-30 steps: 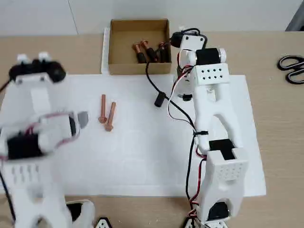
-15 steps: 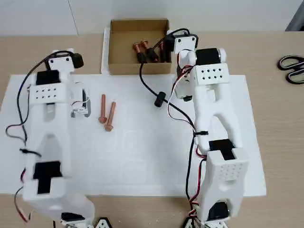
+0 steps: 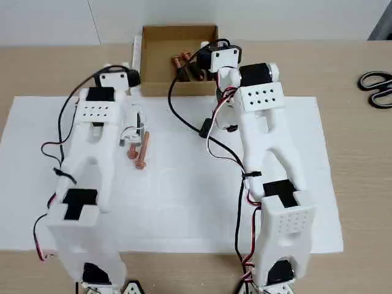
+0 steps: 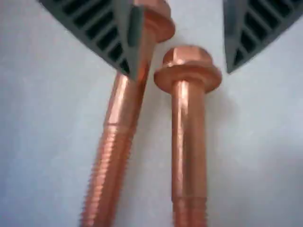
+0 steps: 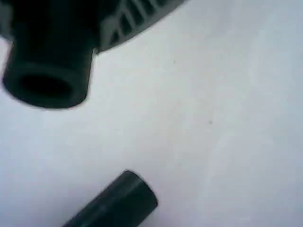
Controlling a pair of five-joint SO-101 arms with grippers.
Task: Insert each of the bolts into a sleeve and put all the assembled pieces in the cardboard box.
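Observation:
Two copper bolts lie side by side on the white sheet point(image 3: 184, 190). In the left wrist view the head of one bolt point(image 4: 187, 75) sits between the open fingers of my left gripper point(image 4: 182, 73), and one finger point(image 4: 104, 33) overlaps the head of the other bolt point(image 4: 118, 142). From above, the left gripper point(image 3: 131, 131) hovers over the bolts point(image 3: 142, 153). My right gripper point(image 5: 90, 33) is shut on a black sleeve point(image 5: 47, 66), held above the sheet. A second black sleeve point(image 5: 118, 203) point(image 3: 205, 128) lies loose on the sheet beside it.
The cardboard box point(image 3: 153, 61) stands at the back between the arms, with several assembled bolt-and-sleeve pieces point(image 3: 184, 64) inside. Black cables point(image 3: 177, 116) trail from the right arm across the sheet. Scissors point(image 3: 376, 89) lie at the far right of the table.
My left arm has swung in from the left edge and now stands over the two bolts. The right arm has shifted a little to the left near the box.

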